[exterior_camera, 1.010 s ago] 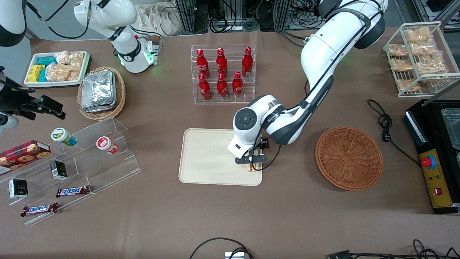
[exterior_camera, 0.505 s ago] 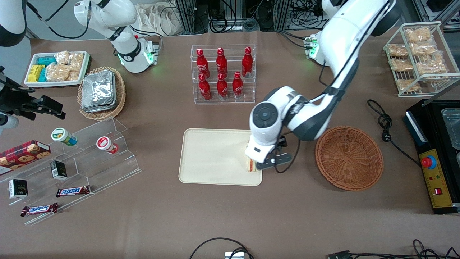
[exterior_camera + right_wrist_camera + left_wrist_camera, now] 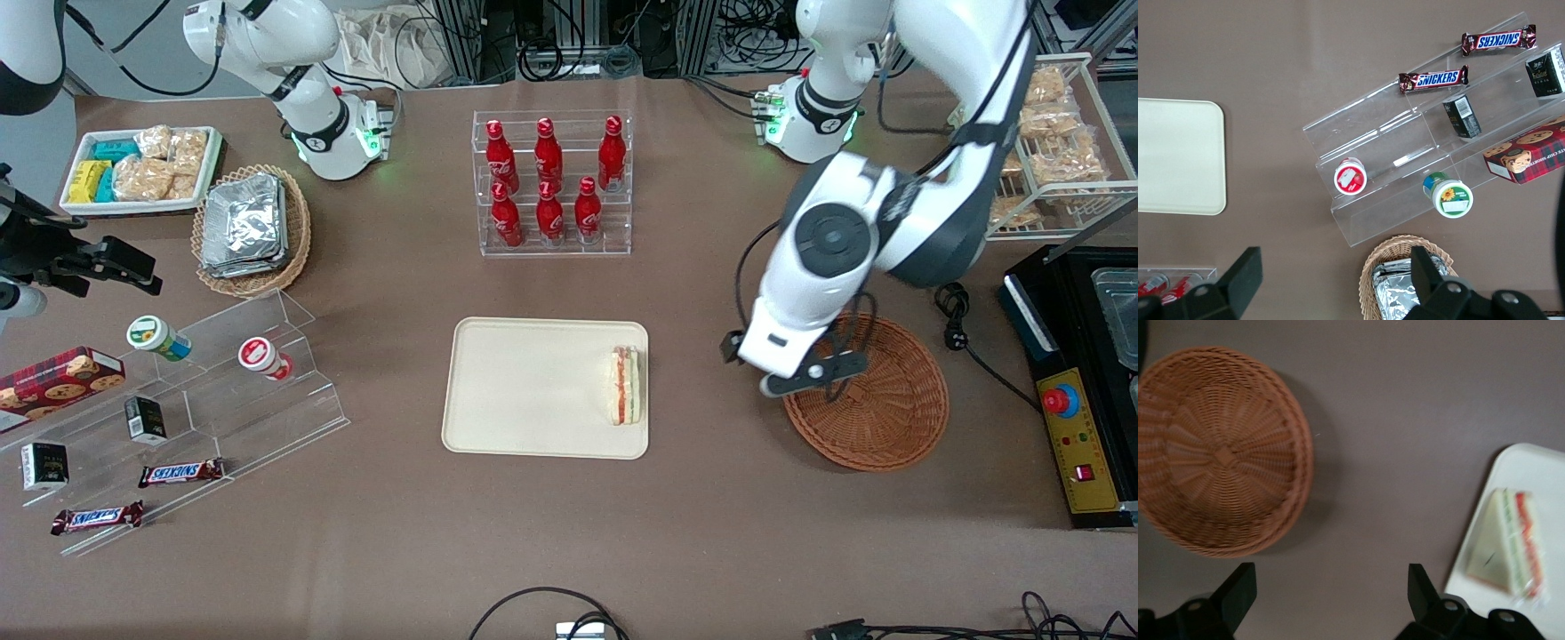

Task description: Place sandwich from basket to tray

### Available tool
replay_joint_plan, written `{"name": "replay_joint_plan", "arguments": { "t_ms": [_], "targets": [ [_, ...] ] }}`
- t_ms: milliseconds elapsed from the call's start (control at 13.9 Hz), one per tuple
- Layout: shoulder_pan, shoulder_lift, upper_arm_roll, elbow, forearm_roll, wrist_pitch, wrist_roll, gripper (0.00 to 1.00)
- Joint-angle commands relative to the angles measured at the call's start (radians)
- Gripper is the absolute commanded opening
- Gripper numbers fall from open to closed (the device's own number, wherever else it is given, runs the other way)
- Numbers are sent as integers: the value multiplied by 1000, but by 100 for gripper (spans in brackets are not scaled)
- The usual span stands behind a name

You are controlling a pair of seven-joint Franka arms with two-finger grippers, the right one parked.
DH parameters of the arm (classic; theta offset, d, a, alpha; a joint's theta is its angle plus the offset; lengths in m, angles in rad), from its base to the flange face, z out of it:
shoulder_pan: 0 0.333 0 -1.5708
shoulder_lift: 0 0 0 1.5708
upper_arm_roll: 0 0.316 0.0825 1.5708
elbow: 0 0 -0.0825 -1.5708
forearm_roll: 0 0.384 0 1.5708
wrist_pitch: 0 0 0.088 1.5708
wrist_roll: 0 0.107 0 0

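Note:
The sandwich (image 3: 626,386) (image 3: 1510,545) lies on the cream tray (image 3: 524,391) (image 3: 1545,470), near the tray edge closest to the basket. The reddish-brown wicker basket (image 3: 876,404) (image 3: 1218,450) holds nothing. My gripper (image 3: 772,378) (image 3: 1331,587) hangs high above the bare table between tray and basket, over the basket's rim. It is open, its black fingers (image 3: 1238,587) wide apart with nothing between them.
A clear rack of red bottles (image 3: 551,182) stands farther from the camera than the tray. A wire shelf of bagged snacks (image 3: 1040,142) and a black machine (image 3: 1080,382) sit at the working arm's end. Clear acrylic steps with snacks (image 3: 187,400) lie toward the parked arm's end.
The gripper let go of the sandwich on the tray, rose, and swung away toward the basket. The sandwich now lies uncovered on the tray.

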Motion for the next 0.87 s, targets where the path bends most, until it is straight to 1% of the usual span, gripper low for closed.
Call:
{"name": "replay_joint_plan", "arguments": {
  "t_ms": [0,72,144,216,289,361,505,794],
  "targets": [
    [82,-168,8,-116,-85,-2,198,100],
    [86,-187,47,-108,-93,-19,225,100],
    [77,-202,111,-97,-126,-30,277,100],
    [73,-224,159,-79,-177,-50,367,100],
    [70,-231,198,-61,-200,-101,459,100],
    [70,-235,221,-30,-203,-164,505,100],
    [70,-235,230,22,-203,-225,497,100],
    [69,-236,227,51,-196,-251,463,100]
  ]
}}
